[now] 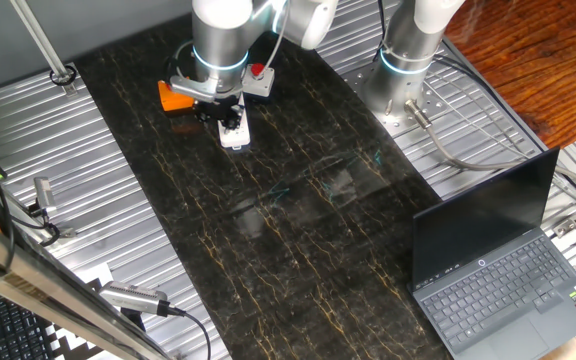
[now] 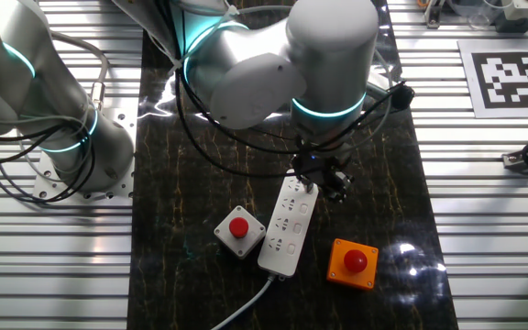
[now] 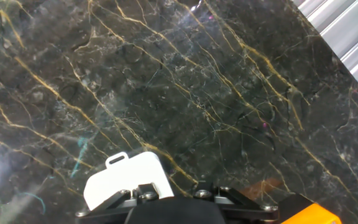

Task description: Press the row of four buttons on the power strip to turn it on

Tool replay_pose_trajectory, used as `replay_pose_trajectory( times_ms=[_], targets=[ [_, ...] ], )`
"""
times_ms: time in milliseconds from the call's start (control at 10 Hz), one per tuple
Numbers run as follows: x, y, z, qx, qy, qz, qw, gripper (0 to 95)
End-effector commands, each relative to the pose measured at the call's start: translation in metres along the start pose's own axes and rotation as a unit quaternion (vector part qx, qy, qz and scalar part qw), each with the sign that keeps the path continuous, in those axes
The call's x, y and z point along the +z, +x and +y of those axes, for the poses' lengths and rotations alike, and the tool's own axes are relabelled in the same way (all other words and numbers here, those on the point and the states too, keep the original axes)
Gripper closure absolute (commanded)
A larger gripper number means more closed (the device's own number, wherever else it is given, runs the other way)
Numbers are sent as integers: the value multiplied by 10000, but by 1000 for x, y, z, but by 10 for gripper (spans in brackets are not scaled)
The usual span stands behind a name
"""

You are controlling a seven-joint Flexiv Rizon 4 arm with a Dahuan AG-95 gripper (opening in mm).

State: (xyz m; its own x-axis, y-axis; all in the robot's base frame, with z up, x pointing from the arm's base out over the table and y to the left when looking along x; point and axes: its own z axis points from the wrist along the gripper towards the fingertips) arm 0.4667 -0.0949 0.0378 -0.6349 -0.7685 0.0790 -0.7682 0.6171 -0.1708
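Note:
The power strip [image 2: 285, 226] is a long white bar lying on the dark marble table, its cable leaving at the near end in the other fixed view. Small switches [image 2: 297, 225] run along its right side. My gripper [image 2: 320, 176] hangs low over the strip's far end, and its dark body hides that end's switch. One fixed view shows the gripper [image 1: 224, 112] just above the strip's end [image 1: 234, 133]. In the hand view the white end of the strip [image 3: 126, 178] shows right under the hand's black body. No view shows the fingertips clearly, nor whether they touch the strip.
A grey box with a red button [image 2: 239, 229] sits left of the strip and an orange box with a red button [image 2: 353, 261] to its right. A second arm's base [image 1: 405, 75] and an open laptop [image 1: 498, 275] stand on the ribbed metal table [image 1: 118, 210].

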Motion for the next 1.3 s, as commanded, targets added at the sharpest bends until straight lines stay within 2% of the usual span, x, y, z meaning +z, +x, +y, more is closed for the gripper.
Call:
replay_pose_trajectory(
  times_ms=[100,200,500,800,900,1300],
  targets=[
    [22,-1,0,-10,17,-69,10000,570],
    [23,-1,0,-11,-6,-94,10000,760],
    [21,0,0,53,-117,-138,9998,760],
    [22,-1,0,30,-109,-145,9998,760],
    [21,0,0,13,-165,-198,9997,570],
    [16,0,-1,-100,-235,-268,9993,570]
  ],
)
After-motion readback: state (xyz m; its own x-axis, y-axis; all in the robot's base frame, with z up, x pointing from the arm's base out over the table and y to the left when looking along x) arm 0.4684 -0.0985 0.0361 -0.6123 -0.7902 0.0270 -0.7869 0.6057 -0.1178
